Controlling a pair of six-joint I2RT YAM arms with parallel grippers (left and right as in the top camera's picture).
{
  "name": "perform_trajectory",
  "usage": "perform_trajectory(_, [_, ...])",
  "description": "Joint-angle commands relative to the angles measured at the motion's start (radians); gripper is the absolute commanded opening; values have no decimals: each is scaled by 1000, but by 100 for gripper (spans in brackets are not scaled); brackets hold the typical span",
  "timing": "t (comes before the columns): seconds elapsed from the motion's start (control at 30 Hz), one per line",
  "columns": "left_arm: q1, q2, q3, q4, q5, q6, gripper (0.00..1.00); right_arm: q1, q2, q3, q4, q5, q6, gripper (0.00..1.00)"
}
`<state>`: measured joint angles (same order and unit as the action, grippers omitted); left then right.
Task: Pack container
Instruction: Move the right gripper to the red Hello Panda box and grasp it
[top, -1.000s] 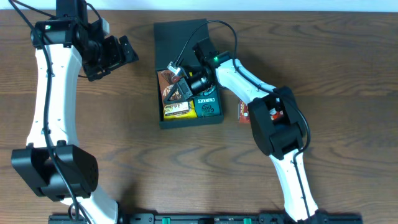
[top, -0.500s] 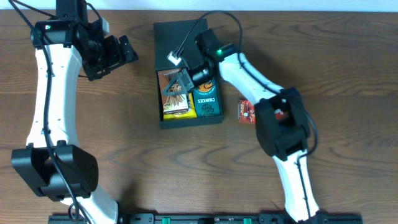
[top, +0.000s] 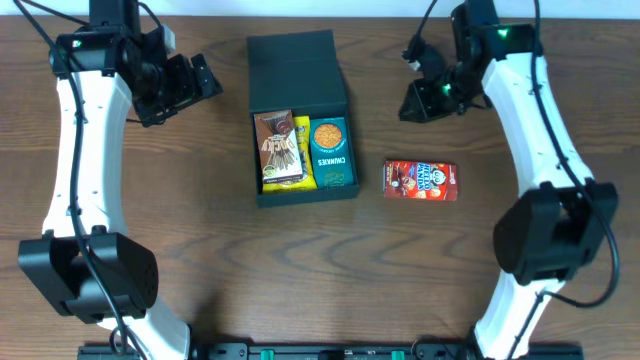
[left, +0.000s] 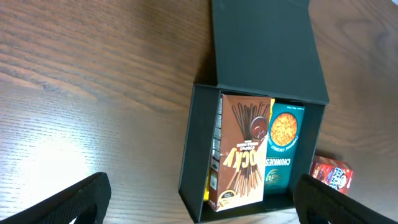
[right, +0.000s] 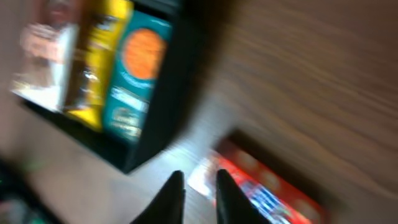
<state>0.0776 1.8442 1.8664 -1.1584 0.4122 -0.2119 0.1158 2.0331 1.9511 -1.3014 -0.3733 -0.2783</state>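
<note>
The container (top: 304, 196) is a dark box at the table's middle with its flap lid (top: 297, 70) lying open behind it. Inside lie a brown Pocky box (top: 279, 148), a yellow packet (top: 303, 130) and a teal snack carton (top: 331, 155). A red snack packet (top: 421, 181) lies on the table to its right. My left gripper (top: 208, 82) hangs wide open and empty to the container's upper left (left: 202, 193). My right gripper (top: 412, 103) is up at the back right, its fingers nearly together with nothing between them (right: 199, 186). The blurred right wrist view shows the container (right: 168, 112) and the red packet (right: 267, 186).
The left wrist view shows the open container (left: 189, 149), the Pocky box (left: 242, 149) and the red packet (left: 331, 174) on bare wood. The arm bases stand at the table's front left and front right.
My right gripper has pushed down the Pocky box in the container and swung up and away to the back right. The Pocky box now lies in the container. The left arm is still.
</note>
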Motion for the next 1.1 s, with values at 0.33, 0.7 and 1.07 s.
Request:
perform_trajectory(0.33, [2, 0, -8, -20, -27, 53, 95, 53, -131, -278, 55, 285, 20, 99])
perform_trajectory(0.7, [2, 0, -8, -4, -27, 79, 95, 59, -131, -509, 175, 401, 244, 99])
perform_trajectory(1.07, [2, 0, -8, -7, -27, 82, 95, 138, -131, -509, 224, 518, -68, 99])
